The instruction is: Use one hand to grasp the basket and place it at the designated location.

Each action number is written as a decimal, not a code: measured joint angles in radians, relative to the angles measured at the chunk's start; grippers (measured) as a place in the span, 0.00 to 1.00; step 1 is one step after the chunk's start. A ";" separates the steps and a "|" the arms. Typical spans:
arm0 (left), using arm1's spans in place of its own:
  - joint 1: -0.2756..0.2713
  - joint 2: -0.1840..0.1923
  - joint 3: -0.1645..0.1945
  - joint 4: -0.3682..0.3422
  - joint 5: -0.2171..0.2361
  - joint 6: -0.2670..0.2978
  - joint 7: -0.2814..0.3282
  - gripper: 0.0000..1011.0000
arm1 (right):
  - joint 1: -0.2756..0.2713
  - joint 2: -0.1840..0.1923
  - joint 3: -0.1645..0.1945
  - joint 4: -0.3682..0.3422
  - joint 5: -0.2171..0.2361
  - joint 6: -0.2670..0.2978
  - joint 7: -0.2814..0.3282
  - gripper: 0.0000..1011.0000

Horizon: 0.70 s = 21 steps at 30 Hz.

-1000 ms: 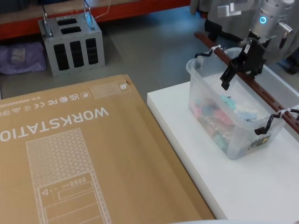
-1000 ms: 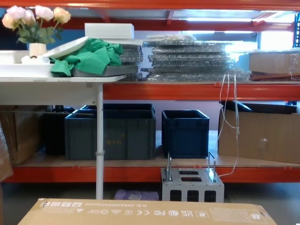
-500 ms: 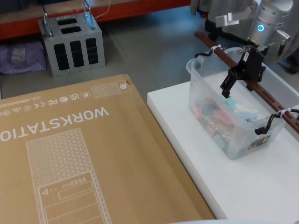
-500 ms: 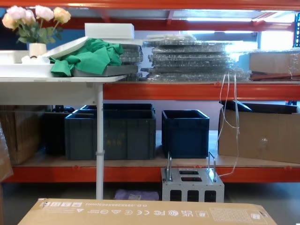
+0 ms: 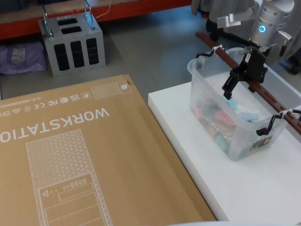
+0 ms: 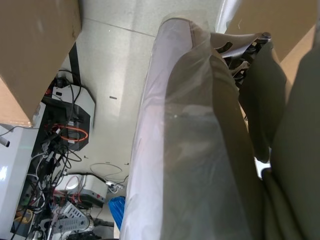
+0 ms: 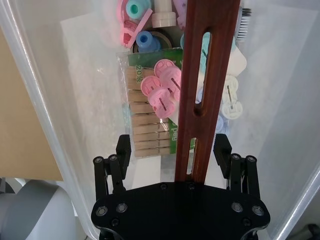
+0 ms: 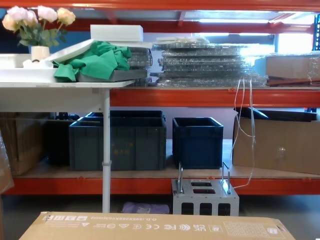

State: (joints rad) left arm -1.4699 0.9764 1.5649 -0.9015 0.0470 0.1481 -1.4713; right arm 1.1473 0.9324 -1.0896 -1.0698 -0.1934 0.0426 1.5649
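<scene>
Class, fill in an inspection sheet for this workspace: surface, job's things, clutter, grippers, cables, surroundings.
Surface: white table, smooth and flat.
Job's things: translucent whitish plastic basket with reddish-brown bar handle, on the table, holding wooden pegs and pastel plastic bits.
Clutter: brown cardboard box printed WORKSTATION; grey metal box with two handles.
Grippers: right gripper open, jaws straddling the handle; left gripper idle above the floor.
Cables: tangled floor cables; white zip tie on handle.
Surroundings: orange rack, dark blue crates.

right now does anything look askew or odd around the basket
Nothing spilled or damaged. The translucent whitish plastic basket sits skewed on the white table, its reddish-brown bar handle overhanging the rim at both ends.
</scene>
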 joint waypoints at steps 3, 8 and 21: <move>0.000 0.000 0.000 0.000 0.000 0.000 0.000 0.00 | 0.001 0.000 -0.001 0.001 0.000 0.001 0.000 0.99; 0.000 0.000 0.000 0.000 0.000 0.000 0.000 0.00 | 0.003 -0.002 -0.003 0.008 0.000 0.003 0.000 0.99; 0.000 0.000 0.000 0.000 0.000 0.000 0.000 0.00 | 0.000 -0.004 -0.005 0.016 0.000 -0.011 -0.008 0.73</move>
State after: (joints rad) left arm -1.4699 0.9764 1.5649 -0.9015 0.0470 0.1481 -1.4713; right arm 1.1472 0.9280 -1.0941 -1.0542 -0.1932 0.0315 1.5571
